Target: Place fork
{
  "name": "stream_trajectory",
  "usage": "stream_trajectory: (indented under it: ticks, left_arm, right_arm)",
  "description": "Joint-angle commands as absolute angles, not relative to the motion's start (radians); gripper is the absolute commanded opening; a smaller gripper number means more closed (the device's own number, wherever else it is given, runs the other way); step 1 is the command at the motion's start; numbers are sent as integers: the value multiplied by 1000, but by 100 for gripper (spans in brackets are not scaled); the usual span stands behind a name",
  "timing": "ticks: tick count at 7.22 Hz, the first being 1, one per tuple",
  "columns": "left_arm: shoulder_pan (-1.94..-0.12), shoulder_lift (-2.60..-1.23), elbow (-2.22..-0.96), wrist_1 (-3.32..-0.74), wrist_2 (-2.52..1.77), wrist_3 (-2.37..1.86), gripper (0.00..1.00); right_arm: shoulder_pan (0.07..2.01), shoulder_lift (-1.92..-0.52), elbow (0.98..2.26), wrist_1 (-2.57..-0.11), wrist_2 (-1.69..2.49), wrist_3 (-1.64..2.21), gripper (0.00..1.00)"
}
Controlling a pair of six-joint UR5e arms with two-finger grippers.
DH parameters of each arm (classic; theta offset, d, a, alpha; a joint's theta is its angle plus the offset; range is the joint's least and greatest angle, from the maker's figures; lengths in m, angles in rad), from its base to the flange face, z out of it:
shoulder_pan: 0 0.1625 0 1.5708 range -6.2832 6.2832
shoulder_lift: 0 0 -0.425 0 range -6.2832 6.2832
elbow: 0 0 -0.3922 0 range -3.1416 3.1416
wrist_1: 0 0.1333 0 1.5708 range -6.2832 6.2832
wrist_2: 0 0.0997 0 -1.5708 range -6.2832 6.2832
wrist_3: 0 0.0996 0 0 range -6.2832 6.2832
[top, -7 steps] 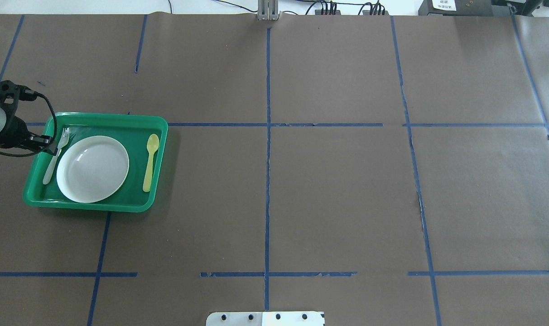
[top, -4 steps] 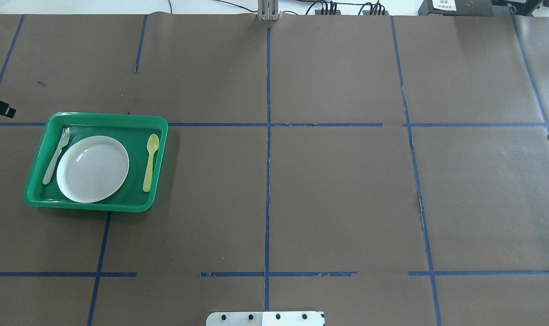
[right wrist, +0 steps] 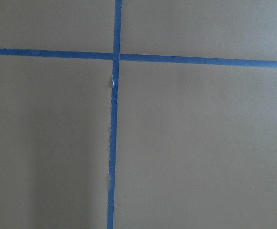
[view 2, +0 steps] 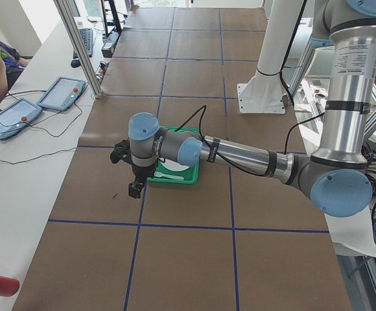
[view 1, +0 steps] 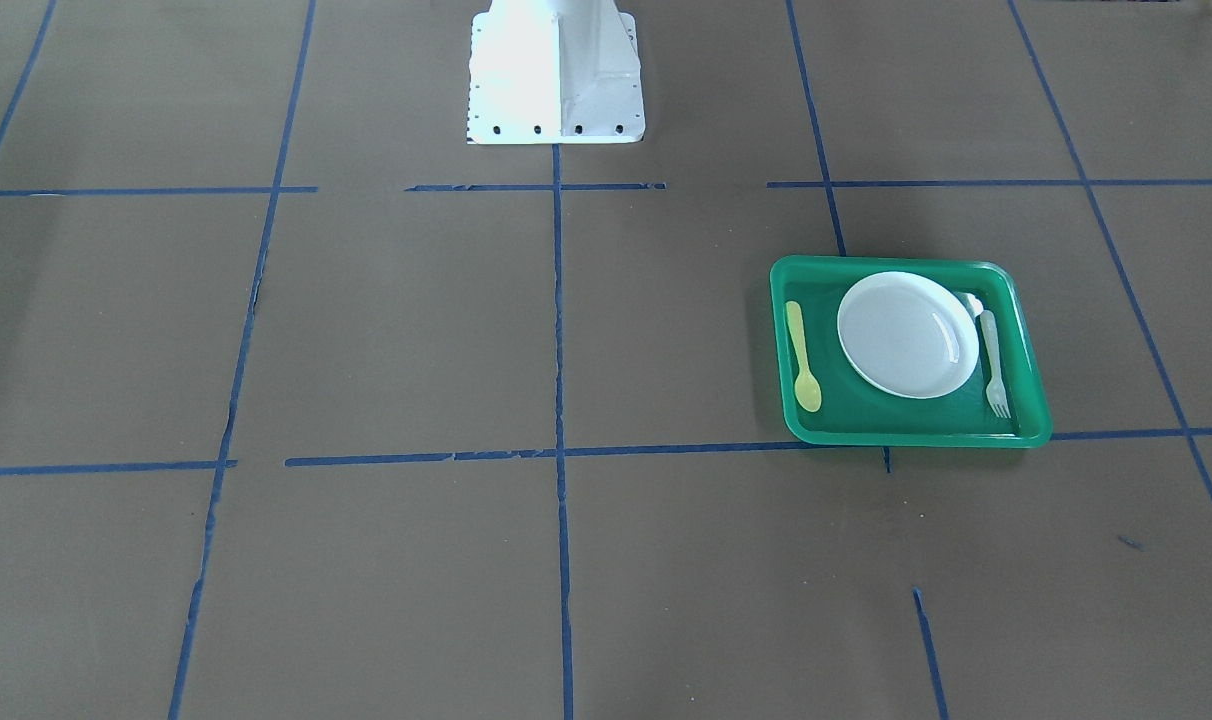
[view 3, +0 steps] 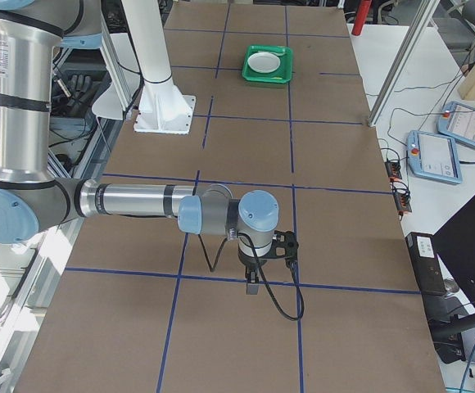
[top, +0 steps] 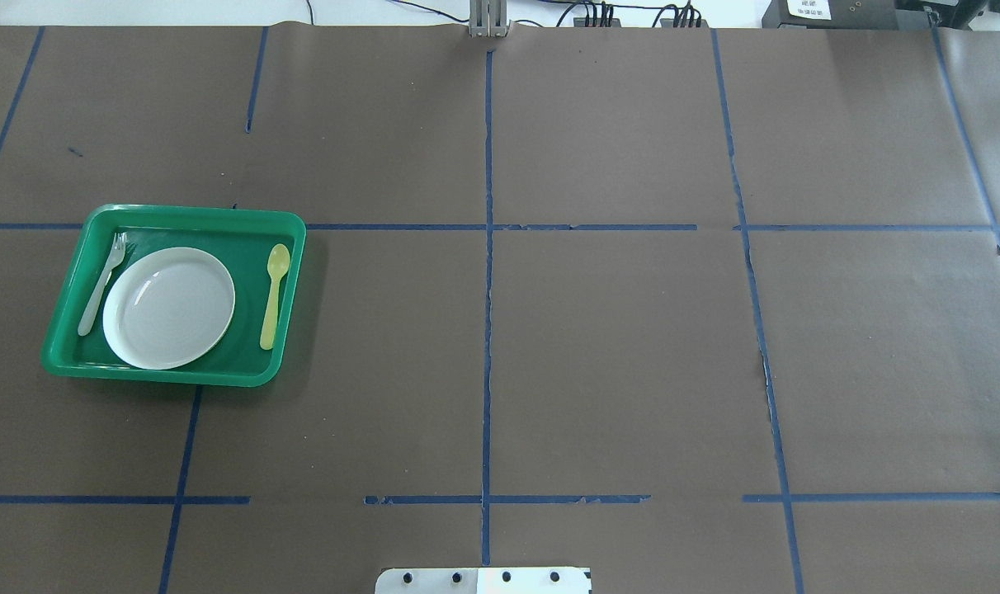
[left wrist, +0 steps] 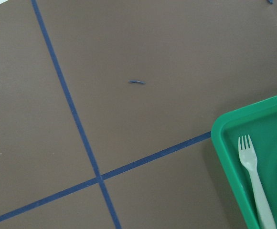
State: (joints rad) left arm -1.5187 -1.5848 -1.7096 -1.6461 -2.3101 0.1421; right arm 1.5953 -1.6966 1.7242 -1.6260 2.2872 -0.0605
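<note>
The pale plastic fork (top: 100,285) lies in the green tray (top: 178,213), along the left side of the white plate (top: 168,307), tines pointing away from the robot. It also shows in the front view (view 1: 993,365) and the left wrist view (left wrist: 253,176). No gripper touches it. My left gripper (view 2: 135,188) shows only in the exterior left view, hanging above the table beside the tray; I cannot tell if it is open or shut. My right gripper (view 3: 252,286) shows only in the exterior right view, far from the tray; its state I cannot tell.
A yellow spoon (top: 274,293) lies in the tray on the plate's other side. The robot's white base (view 1: 554,90) stands at the table's near middle edge. Blue tape lines cross the brown table. Tablets (view 2: 59,92) and a seated person are on the side bench.
My left arm has drawn back from the tray's left edge and left the overhead view. The fork stays in the tray where it lay.
</note>
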Motion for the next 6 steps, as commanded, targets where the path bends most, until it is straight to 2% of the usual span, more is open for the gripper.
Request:
stream_trajectory:
  ticks: [1, 6]
  left_arm:
    - [-1598, -1446, -1687, -1649, -2411, 169, 100]
    - [-1600, -1427, -1687, -1603, -2384, 158, 100]
  right_arm:
    - [1595, -1697, 1724, -1626, 2287, -61, 100]
    - [1595, -1697, 1724, -1626, 2287, -61, 100]
